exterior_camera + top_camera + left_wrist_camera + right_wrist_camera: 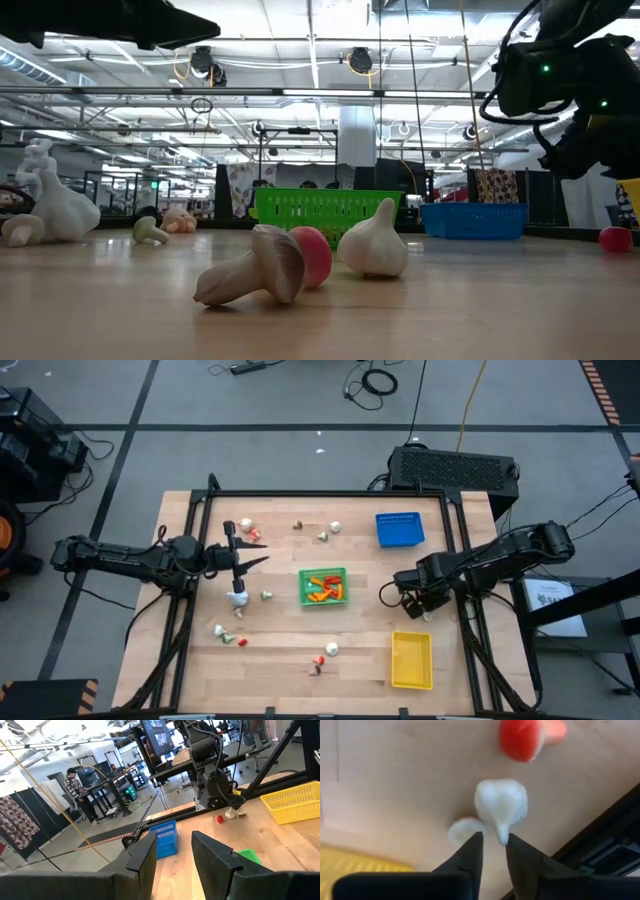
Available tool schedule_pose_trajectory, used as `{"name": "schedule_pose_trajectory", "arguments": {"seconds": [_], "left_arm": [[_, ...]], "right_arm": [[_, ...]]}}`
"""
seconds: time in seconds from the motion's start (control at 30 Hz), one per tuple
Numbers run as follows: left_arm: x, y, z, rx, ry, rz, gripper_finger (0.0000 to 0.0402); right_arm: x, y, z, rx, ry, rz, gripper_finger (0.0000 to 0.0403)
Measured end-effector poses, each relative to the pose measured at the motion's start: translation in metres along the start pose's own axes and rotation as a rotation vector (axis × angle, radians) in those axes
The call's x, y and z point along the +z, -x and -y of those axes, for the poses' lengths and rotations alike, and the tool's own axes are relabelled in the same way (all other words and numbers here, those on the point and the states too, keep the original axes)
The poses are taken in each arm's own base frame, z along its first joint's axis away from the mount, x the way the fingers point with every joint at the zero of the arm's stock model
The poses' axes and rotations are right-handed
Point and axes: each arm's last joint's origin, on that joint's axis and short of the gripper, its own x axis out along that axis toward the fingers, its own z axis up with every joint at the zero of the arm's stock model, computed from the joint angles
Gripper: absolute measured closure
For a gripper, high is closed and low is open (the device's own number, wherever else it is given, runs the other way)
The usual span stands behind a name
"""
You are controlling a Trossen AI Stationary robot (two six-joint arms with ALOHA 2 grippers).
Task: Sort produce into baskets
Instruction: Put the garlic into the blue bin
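Now right gripper (pixel 493 851) down at the table near the right edge, between the blue basket (pixel 399 529) and the yellow basket (pixel 411 660), fingers (pixel 470 855) drawn in to a narrow gap around the pointed stem of a white garlic piece (pixel 501 806); tips beside the stem, firm contact not confirmed, so held or not cannot be told. Just beside the garlic a second small pale piece (pixel 461 828), and close by a red mushroom-like piece (pixel 522 739). Judged by look: garlic light, hard, smooth plastic, rounded body likely to squirt out of a pinch; the narrow stem the better place to take hold, low near the bulb, gently and squarely. Farther out, green basket (pixel 322 586) at table centre already carrying orange and red produce; blue and yellow baskets look bare. More produce scattered over the left and front of the table, among it a brown mushroom (pixel 252 275) lying on its side against a red piece (pixel 315 256), next to another garlic (pixel 374 240). Left gripper (pixel 237 553) raised over the left side, fingers (pixel 211 851) apart with a clear gap, nothing between them.
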Motion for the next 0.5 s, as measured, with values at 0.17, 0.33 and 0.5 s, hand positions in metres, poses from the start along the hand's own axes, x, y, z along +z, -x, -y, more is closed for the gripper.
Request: {"name": "schedule_pose_trajectory", "arguments": {"seconds": [0.17,0.33,0.5], "left_arm": [[0.0,0.0,0.0,0.0,0.0,0.0,0.027],[0.0,0.0,0.0,0.001,0.0,0.001,0.027],[0.0,0.0,0.0,0.001,0.0,0.002,0.027]], "right_arm": [[-0.001,0.018,-0.011,0.045,0.095,0.037,0.0382],[-0.002,0.041,-0.021,0.076,0.119,0.109,0.0399],[-0.002,0.052,-0.025,0.087,0.107,0.154,0.04]]}}
